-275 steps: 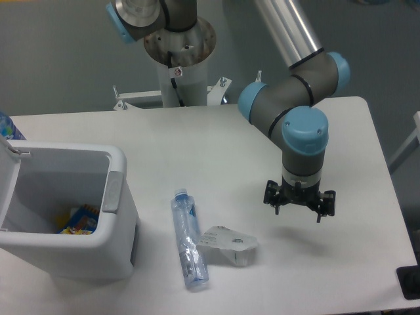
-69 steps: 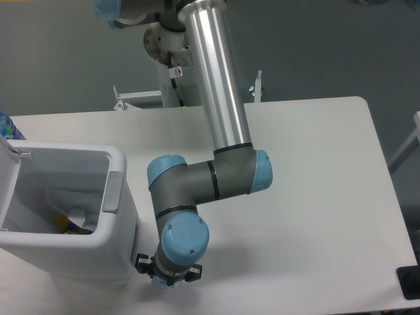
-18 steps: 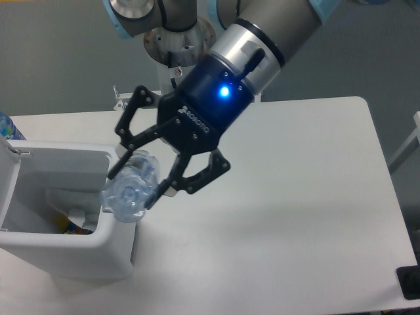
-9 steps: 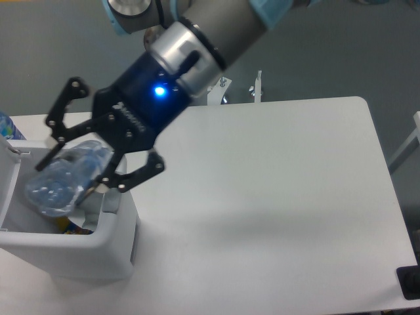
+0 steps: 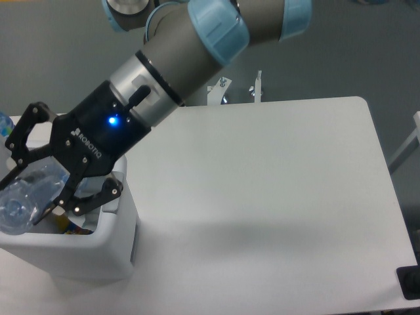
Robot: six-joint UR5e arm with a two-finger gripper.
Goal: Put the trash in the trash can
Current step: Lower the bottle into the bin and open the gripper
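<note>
My gripper (image 5: 34, 195) is shut on the crushed clear plastic bottle (image 5: 25, 195) and holds it tilted over the open top of the trash can (image 5: 98, 252), near its left side. The trash can is a large white bin at the table's front left. The gripper and arm cover most of the bin's opening. The crumpled white cup shows in part inside the bin, below the gripper.
A blue-topped object (image 5: 3, 123) shows at the far left edge behind the bin. The robot's base column with metal brackets (image 5: 256, 88) stands behind the table's far edge. A black object (image 5: 411, 282) sits at the front right corner.
The gripper has carried the bottle further left and slightly down, from over the bin's right rim to over its opening. Much earlier, bottle and cup lay on the table.
</note>
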